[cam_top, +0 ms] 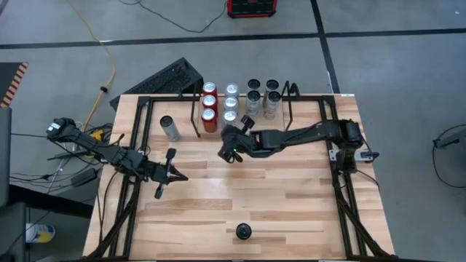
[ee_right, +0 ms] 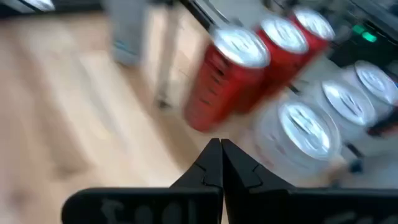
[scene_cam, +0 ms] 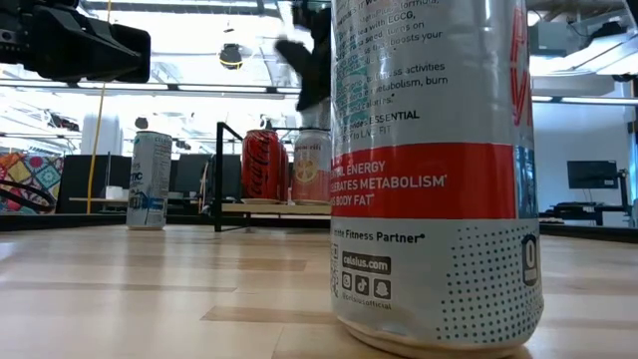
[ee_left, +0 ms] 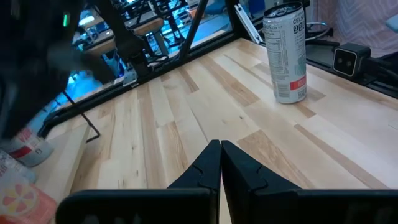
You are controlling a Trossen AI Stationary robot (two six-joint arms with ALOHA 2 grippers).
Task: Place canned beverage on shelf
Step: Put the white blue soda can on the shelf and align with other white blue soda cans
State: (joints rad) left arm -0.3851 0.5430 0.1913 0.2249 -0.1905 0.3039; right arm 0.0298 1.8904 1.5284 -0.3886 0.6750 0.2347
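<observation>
- The shelf (cam_top: 244, 102) stands along the bench's far edge, a light wooden rack with a looped black wire bracket at each end. It is already well stocked — a row of red cans (cam_top: 210, 107), a row of pale cans (cam_top: 231, 102), then dark-topped cans (cam_top: 263, 94) towards the right bracket.
- Two cans stand off the rack: a silver can (cam_top: 170, 128) near the far-left corner of the bench (cam_top: 291, 196), and a tall silver-and-red can (scene_cam: 434, 170) by the near edge. I'd judge these are the ones waiting to be shelved.
- The right gripper (cam_top: 231, 148) hovers just in front of the rack, level with the red and pale rows, fingers pressed together and holding nothing.
- The left gripper (cam_top: 166, 177) waits over the left half of the bench, fingers also pressed together and empty, pointing right across the bench.
- Hard to read: the right wrist view is smeared, and the near can blocks much of the low view — the rack's right half is hidden behind it.
</observation>
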